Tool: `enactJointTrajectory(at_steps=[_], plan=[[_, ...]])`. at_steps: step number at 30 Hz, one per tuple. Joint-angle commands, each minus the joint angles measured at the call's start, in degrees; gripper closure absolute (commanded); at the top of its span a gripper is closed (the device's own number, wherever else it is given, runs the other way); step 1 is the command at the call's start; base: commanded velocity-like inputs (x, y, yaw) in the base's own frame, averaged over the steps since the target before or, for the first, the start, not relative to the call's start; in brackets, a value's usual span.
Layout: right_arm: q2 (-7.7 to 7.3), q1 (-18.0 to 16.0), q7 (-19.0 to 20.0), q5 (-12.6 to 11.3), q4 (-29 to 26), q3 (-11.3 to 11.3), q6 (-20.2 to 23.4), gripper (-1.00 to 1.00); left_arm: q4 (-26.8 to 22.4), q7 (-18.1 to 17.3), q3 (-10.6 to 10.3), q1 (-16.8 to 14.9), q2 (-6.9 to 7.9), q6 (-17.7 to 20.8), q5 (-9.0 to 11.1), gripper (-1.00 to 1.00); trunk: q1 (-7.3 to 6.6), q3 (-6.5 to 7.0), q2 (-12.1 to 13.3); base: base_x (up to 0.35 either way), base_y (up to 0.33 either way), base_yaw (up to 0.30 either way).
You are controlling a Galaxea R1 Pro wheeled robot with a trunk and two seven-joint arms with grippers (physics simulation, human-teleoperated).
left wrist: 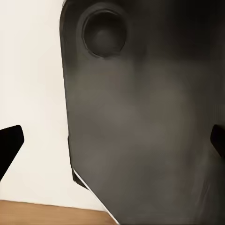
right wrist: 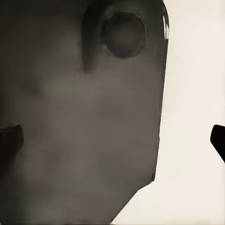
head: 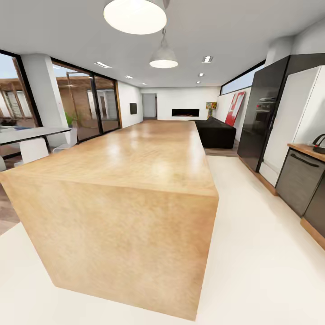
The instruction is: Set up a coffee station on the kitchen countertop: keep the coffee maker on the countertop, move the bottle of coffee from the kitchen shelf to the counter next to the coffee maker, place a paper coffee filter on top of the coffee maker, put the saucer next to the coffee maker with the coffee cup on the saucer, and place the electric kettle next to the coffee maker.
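– Left gripper [left wrist: 112,143] is standing wide open. Its two black fingertips [left wrist: 9,147] are poking in from both sides of the left wrist view, far apart

– And the right gripper [right wrist: 112,140]?

– It is standing open too. One black fingertip [right wrist: 218,139] is showing sharp. The other one is looking dim against a big, smooth, dark grey robot part [right wrist: 84,117] with a round hole in it

– Is the left wrist view showing a part like that?

– Yes, a grey robot piece [left wrist: 150,131] is sitting right in front, all blurry. Beside it a plain white floor and a thin strip of light wood [left wrist: 47,213] are peeking out

– Where is the countertop [head: 307,150]?

– It is sitting at the far right of the head view, with light wood on top of grey cabinet fronts [head: 300,180]. The picture edge is cutting most of it off. A dark curved thing [head: 318,141] is resting on it, but it is too cut off to tell what it is

– What is sitting in the middle?

– The big wooden island block [head: 135,180] is sitting there, boxy and smooth with a shiny top, on the white floor [head: 262,234]. Round white lamps [head: 135,16] are hanging above it. A black sofa [head: 215,132] and a tall glossy black cabinet [head: 264,113] are standing farther back
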Motion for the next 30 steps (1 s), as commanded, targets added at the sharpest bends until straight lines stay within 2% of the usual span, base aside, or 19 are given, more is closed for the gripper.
enactJointTrajectory(at_steps=[1,8,11,30], plan=[[0.33,0.08,0.09,0.04,-0.33,-0.12,-0.23,-1.00,-0.31,-0.09,-0.11,0.08,-0.20,0.30,-0.10,-1.00,0.00,-0.03,-0.01,0.000,0.000,0.000],[2.14,0.08,0.09,0.01,-2.17,-0.16,-1.06,-1.00,-0.26,-0.09,0.03,0.08,-0.27,0.43,0.03,-1.00,0.00,-0.03,-0.01,0.000,0.000,0.000],[2.17,0.08,0.14,0.07,-3.14,-0.24,-1.65,-1.00,-0.26,-0.09,0.10,0.08,-0.22,0.44,0.25,-1.00,0.00,-0.03,-0.01,0.000,0.000,-0.078],[2.11,0.08,0.26,0.09,-4.31,-0.26,-1.76,-1.00,-0.34,-0.10,-0.16,0.08,-0.38,0.40,0.11,-1.00,0.00,-0.03,-0.01,0.000,0.000,-0.287]])
